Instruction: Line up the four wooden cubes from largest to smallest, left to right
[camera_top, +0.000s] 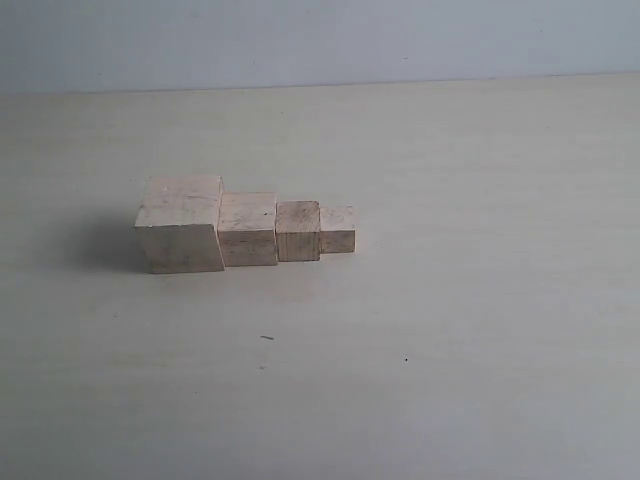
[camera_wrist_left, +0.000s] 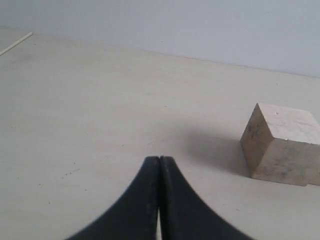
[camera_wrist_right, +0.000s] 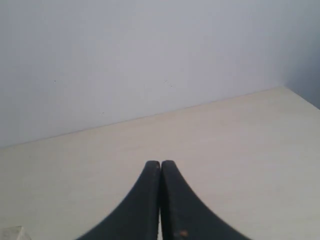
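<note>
The largest cube (camera_top: 180, 225) stands on the pale table (camera_top: 450, 330). Touching its right side is the second cube (camera_top: 248, 228), then the third cube (camera_top: 298, 231), and the smallest cube (camera_top: 337, 229) lies farthest from it, all in one stepped row. The left gripper (camera_wrist_left: 159, 159), jaws pressed together on nothing, hangs well above the table. The right gripper (camera_wrist_right: 160, 163) is likewise clenched and empty; a pale corner (camera_wrist_right: 11, 233) at its view's edge may be a cube.
</note>
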